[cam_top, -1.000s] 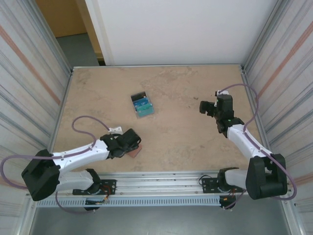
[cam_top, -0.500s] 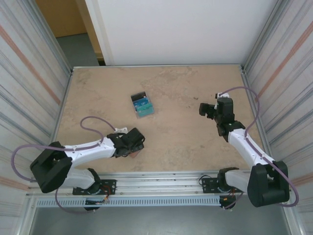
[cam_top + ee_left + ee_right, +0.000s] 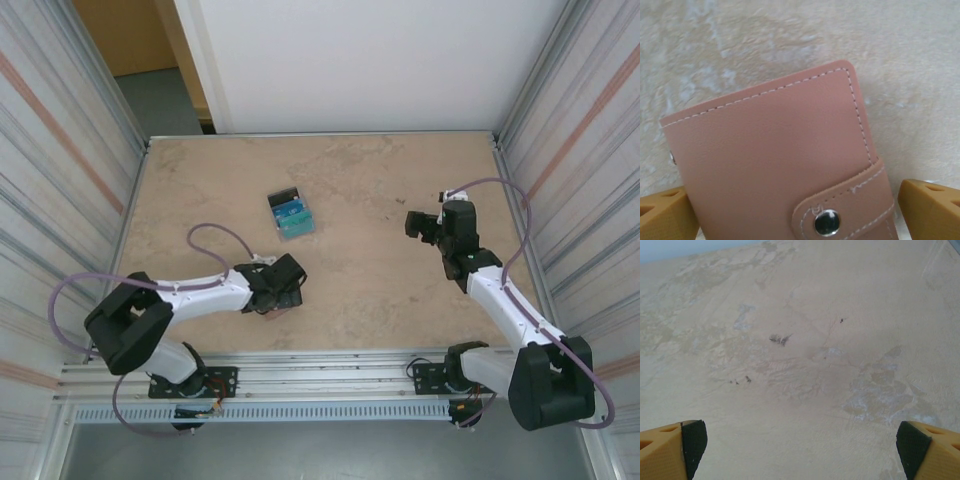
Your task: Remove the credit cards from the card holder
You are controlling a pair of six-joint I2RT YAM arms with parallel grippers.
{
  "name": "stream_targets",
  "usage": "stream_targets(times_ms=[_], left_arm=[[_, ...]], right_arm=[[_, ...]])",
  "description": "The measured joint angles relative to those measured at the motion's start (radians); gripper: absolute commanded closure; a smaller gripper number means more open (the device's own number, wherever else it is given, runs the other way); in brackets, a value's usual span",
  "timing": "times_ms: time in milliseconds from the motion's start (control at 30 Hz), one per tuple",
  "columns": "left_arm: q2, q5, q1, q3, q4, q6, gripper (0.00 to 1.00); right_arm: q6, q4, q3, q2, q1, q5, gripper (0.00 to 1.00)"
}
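Note:
The card holder (image 3: 770, 150), a salmon-pink wallet with white stitching, lies flat on the table with its tab snapped shut by a metal stud (image 3: 826, 223). My left gripper (image 3: 796, 214) hangs open just above it, one yellow fingertip (image 3: 927, 206) on each side and neither touching it. In the top view my left gripper (image 3: 283, 288) covers nearly all of the wallet. A fanned pile of blue and teal credit cards (image 3: 291, 216) with a black piece lies at mid-table, far from my right gripper. My right gripper (image 3: 421, 222) is open over bare table at the right, empty (image 3: 800, 447).
The beige stone-patterned table (image 3: 350, 180) has metal walls to the left and right and a rail along its near edge. Small dark specks (image 3: 780, 339) mark the surface under the right gripper.
My left gripper has slid to the right and now covers the pink wallet, which showed beside it a second ago. The right gripper has hardly moved.

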Motion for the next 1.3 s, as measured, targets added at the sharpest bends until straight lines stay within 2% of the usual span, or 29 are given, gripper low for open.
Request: stream_targets(times_ms=[300,467,633,867,933,1100,1300], left_arm=[[0.003,0.043,0.026,0.007,-0.01,0.09,0.02],[0.005,0.039,0.025,0.007,-0.02,0.095,0.15],[0.005,0.036,0.024,0.008,-0.016,0.101,0.19],[0.003,0.044,0.012,0.005,0.067,0.164,0.18],[-0.002,0.048,0.011,0.0,0.095,0.193,0.02],[-0.021,0.06,0.011,-0.009,0.134,0.247,0.01],[-0.014,0.058,0.012,-0.004,0.08,0.23,0.01]], right_arm=[[0.015,-0.028,0.0,0.0,0.015,0.038,0.01],[0.034,-0.046,0.0,-0.001,0.018,0.042,0.01],[0.078,-0.074,0.01,-0.002,0.018,0.041,0.01],[0.15,-0.106,0.031,-0.025,0.018,0.031,0.01],[0.174,-0.124,0.037,-0.031,0.018,0.025,0.01],[0.225,-0.187,0.076,-0.031,0.018,-0.009,0.01],[0.254,-0.223,0.088,-0.04,0.018,-0.037,0.01]])
